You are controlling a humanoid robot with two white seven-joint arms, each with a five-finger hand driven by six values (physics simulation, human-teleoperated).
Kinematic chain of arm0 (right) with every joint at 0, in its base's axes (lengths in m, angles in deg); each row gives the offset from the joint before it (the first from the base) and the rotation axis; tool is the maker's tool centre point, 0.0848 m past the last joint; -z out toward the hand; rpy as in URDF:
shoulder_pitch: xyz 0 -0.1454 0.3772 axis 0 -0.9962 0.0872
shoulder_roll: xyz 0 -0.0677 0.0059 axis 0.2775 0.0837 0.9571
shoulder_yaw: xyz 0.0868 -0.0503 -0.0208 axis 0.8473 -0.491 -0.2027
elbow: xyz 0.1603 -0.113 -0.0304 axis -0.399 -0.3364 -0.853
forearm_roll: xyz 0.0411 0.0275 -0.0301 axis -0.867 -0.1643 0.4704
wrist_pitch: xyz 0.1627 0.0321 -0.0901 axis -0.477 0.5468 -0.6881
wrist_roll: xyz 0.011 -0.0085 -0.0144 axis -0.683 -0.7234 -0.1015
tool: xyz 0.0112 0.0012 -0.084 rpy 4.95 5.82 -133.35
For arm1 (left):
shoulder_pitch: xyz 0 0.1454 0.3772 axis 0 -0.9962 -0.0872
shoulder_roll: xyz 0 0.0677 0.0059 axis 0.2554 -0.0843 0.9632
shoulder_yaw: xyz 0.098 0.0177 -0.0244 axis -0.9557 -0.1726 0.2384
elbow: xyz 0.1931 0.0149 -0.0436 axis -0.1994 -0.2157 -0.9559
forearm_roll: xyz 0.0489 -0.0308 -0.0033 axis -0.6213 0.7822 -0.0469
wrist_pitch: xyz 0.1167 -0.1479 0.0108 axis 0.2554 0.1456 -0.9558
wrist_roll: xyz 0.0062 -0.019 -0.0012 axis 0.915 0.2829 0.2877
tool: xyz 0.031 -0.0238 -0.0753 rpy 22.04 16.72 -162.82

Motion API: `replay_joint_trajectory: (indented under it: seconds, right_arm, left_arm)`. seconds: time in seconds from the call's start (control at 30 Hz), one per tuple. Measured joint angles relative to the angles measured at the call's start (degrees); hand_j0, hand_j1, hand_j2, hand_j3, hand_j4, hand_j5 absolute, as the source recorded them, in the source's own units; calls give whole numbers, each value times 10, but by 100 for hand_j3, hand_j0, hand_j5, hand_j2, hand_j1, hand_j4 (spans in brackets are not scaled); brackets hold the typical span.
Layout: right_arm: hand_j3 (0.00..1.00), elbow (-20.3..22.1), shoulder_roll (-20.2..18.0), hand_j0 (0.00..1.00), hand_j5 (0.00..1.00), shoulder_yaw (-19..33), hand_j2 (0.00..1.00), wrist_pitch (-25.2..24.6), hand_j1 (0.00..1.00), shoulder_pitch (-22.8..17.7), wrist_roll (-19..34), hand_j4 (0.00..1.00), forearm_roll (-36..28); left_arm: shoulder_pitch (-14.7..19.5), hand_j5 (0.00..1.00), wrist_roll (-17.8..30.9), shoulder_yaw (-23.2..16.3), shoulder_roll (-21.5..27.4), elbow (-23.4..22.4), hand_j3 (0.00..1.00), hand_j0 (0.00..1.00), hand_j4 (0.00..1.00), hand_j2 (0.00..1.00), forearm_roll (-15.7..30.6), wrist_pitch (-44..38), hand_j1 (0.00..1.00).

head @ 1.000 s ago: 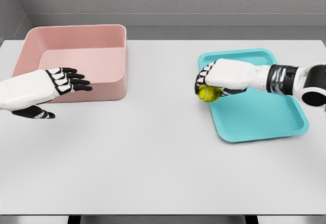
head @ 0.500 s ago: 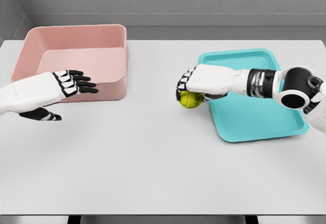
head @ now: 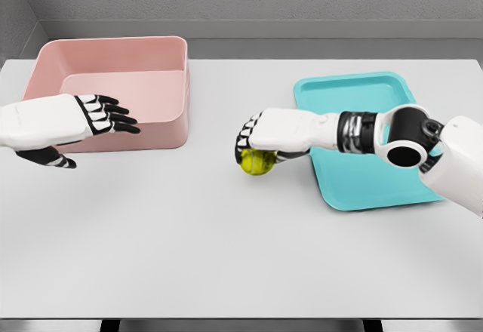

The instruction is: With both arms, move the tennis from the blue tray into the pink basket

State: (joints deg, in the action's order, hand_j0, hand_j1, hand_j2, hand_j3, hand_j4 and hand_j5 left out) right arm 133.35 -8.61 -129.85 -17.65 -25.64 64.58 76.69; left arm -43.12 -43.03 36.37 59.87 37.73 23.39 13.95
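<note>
Yellow tennis ball [head: 256, 162] sits gripped in the right hand's [head: 266, 137] curled fingers mid-desk [head: 226, 234]; left hand [head: 72, 121], fingers spread, fronts the pink basket [head: 162, 132].

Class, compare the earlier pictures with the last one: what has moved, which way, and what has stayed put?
The right hand, shut on the tennis ball, carried it leftward off the blue tray and out over the table, towards the pink basket. The left hand, open, rose slightly in front of the basket. Tray and basket did not move.
</note>
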Motion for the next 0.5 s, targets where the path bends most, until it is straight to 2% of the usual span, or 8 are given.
replay_joint_trajectory:
  seconds: [0.13,0.2,0.4,0.5]
  right_arm:
    - [59,0,7,59,59,-4,59,-2,59,1,-1,59,0]
    - [59,-1,10,59,59,-5,59,-3,59,1,-1,59,0]
    - [59,-4,24,59,59,-7,59,-4,59,1,0,59,0]
    - [59,-8,34,59,59,-15,59,-6,59,1,0,59,0]
  left_arm:
    - [1,100,1,-1,-2,0,100,100,100,100,33,0,100]
    - [5,100,1,-2,-20,0,100,100,100,100,39,0,100]
    - [32,100,2,-3,-74,0,100,100,100,100,39,0,100]
    - [28,100,-11,-4,-91,0,100,100,100,100,38,0,100]
